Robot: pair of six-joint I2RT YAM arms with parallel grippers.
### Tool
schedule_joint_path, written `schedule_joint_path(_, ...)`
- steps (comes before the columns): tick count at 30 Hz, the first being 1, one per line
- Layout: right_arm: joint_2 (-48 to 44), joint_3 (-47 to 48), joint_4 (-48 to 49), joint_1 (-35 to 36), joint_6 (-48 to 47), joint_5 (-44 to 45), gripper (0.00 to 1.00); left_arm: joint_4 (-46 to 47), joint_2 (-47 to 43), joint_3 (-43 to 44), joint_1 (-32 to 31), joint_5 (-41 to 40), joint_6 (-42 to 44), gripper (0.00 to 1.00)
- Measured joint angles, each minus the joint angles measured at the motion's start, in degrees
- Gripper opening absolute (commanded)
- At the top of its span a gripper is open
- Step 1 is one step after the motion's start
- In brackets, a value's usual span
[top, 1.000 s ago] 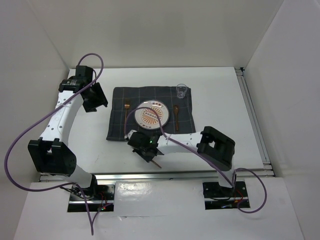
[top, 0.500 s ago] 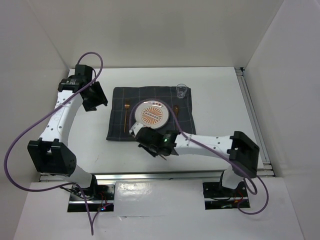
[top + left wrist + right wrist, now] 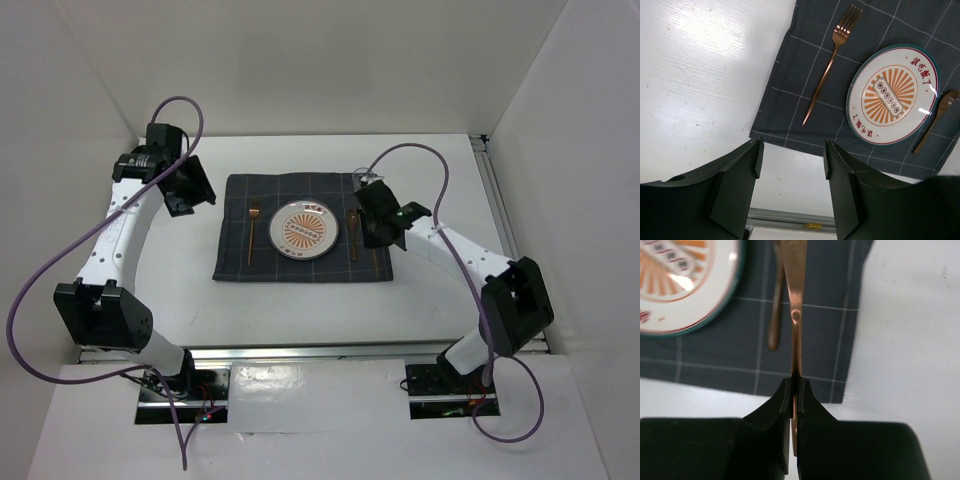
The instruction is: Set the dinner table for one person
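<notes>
Copper utensil (image 3: 796,315), edge-on and probably a knife, is pinched in the closed right gripper (image 3: 795,382) above the right edge of the cloth (image 3: 235,250), just beside the spoon (image 3: 774,315). I would lower it flat, parallel to the spoon, before releasing. Left gripper (image 3: 792,155) hangs open and empty at upper left of the white desk (image 3: 300,300), which fills the top view's middle.
</notes>
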Motion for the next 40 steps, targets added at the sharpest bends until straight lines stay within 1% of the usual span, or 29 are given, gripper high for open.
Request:
schedule_joint_path(3,3.48,0.26,0.20,-4.39,0.37,-1.38,0.00,-0.07,0.00,0.00,0.00,0.37,0.20,0.68)
schedule_joint_path(6,8.17,1.49,0.42,-7.06,0.37,-2.32,0.00,-0.17,0.00,0.00,0.00,0.55,0.26,0.68)
schedule_joint_path(10,14.58,4.76,1.38,-8.31,-0.33,-3.80,0.00,-0.09,0.00,-0.28,0.00,0.76,0.35,0.68)
schedule_joint_path(14,19.08,8.70,2.56,-8.61,-0.70,-5.07,0.00,-0.26,0.26,-0.90,0.00,0.90,0.37,0.68)
schedule_joint_path(17,22.71,12.41,3.13,-9.07,0.07,-5.20,0.26,-0.17,0.70,-0.90,0.00,0.90,0.39,0.68)
schedule_joint_path(18,23.71,13.55,3.06,-9.22,0.50,-5.16,0.45,-0.17,0.74,-0.90,0.00,0.92,0.44,0.68)
schedule_joint_path(20,25.31,15.17,3.19,-9.62,1.38,-5.11,0.60,-0.17,0.81,-0.90,0.00,0.92,0.68,0.68)
schedule_joint_path(21,25.55,15.52,3.17,-9.84,1.20,-5.20,0.70,-0.17,0.81,-0.90,0.00,0.92,1.05,0.68)
schedule_joint_path(23,25.44,15.80,2.56,-9.92,1.73,-5.05,0.76,-0.17,0.81,-0.90,0.00,0.87,1.42,0.68)
schedule_joint_path(25,25.03,15.98,2.08,-9.94,2.16,-4.76,0.77,-0.17,0.81,-0.90,0.00,0.87,1.49,0.68)
schedule_joint_path(27,23.52,15.91,0.96,-10.05,2.91,-4.31,0.88,-0.15,0.81,-0.87,0.00,0.87,1.49,0.68)
schedule_joint_path(28,21.97,15.74,0.28,-10.14,3.26,-4.09,0.92,-0.15,0.81,-0.87,0.00,0.87,1.51,0.68)
schedule_joint_path(29,20.02,15.67,-0.35,-10.29,3.87,-3.69,0.98,-0.17,0.81,-0.87,0.00,0.87,1.51,0.68)
schedule_joint_path(30,17.25,15.26,-0.68,-10.69,4.57,-3.34,1.00,-0.15,0.81,-0.87,0.00,0.85,1.51,0.68)
schedule_joint_path(36,-1.05,11.30,-2.01,-16.79,8.15,-0.50,1.00,-0.15,0.81,-0.87,0.00,0.94,1.51,0.68)
schedule_joint_path(40,-7.34,8.79,-4.33,-20.06,9.97,1.60,0.98,-0.11,0.81,-0.87,0.00,1.38,1.51,0.68)
